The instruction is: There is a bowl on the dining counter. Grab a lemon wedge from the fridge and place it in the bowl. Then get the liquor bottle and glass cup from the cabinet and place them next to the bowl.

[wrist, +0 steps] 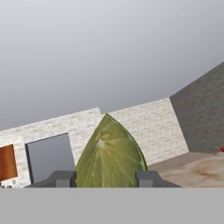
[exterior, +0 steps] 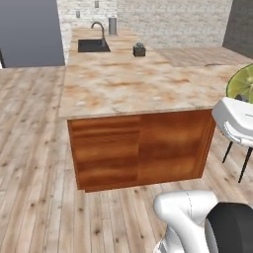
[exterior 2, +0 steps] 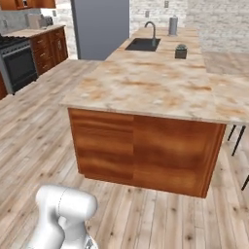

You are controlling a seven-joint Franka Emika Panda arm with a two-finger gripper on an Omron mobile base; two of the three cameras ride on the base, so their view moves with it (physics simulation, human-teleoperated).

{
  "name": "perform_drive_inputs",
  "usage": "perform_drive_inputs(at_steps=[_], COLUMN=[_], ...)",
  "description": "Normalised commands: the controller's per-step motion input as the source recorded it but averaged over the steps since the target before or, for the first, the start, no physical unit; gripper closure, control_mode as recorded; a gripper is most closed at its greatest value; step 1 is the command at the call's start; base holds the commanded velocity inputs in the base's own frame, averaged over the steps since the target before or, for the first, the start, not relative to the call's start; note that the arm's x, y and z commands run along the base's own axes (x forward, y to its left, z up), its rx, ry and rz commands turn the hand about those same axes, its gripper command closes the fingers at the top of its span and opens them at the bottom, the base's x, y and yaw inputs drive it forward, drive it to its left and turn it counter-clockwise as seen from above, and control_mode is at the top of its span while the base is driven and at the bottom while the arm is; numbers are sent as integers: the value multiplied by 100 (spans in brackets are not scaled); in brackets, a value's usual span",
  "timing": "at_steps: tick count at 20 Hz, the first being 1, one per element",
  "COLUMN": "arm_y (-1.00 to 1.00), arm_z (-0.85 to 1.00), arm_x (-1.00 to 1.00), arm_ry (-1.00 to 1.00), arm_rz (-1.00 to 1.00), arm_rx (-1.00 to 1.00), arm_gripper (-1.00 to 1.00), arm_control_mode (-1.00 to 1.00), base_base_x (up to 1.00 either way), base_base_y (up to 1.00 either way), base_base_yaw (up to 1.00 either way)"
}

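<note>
A green-yellow lemon wedge (wrist: pixel 110 155) stands point-up between my fingertips in the hand view, with my gripper (wrist: pixel 105 178) shut on it. In the left base view the lemon wedge (exterior: pixel 243 81) shows at the right edge, above my gripper (exterior: pixel 241 98) and white hand, over the right end of the dining counter (exterior: pixel 128 84). A red sliver (wrist: pixel 222 149) sits over the counter at the right edge of the hand view. Whether it is the bowl I cannot tell. The liquor bottle and glass cup are out of view.
On the far end of the counter are a sink (exterior: pixel 93 45) with a faucet, a grey canister (exterior: pixel 112 25) and a small dark pot (exterior: pixel 139 49). Stool legs (exterior: pixel 237 158) stand right of the counter. A grey fridge (exterior 2: pixel 99 26) and a stove (exterior 2: pixel 17 61) are at the back left.
</note>
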Motion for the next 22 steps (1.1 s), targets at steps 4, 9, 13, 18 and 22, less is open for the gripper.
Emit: perform_drive_inputs(at_steps=[4, 9, 13, 18, 22], arm_y=[0, 0, 0, 0, 0], arm_z=[0, 0, 0, 0, 0], arm_x=[0, 0, 0, 0, 0], arm_ry=[0, 0, 0, 0, 0], arm_rz=[0, 0, 0, 0, 0], arm_rx=[0, 0, 0, 0, 0], arm_gripper=[100, 100, 100, 100, 100], arm_control_mode=[100, 100, 100, 100, 100], base_base_x=[0, 0, 0, 0, 0], base_base_y=[-100, -100, -100, -100, -100], base_base_yaw=[0, 0, 0, 0, 0])
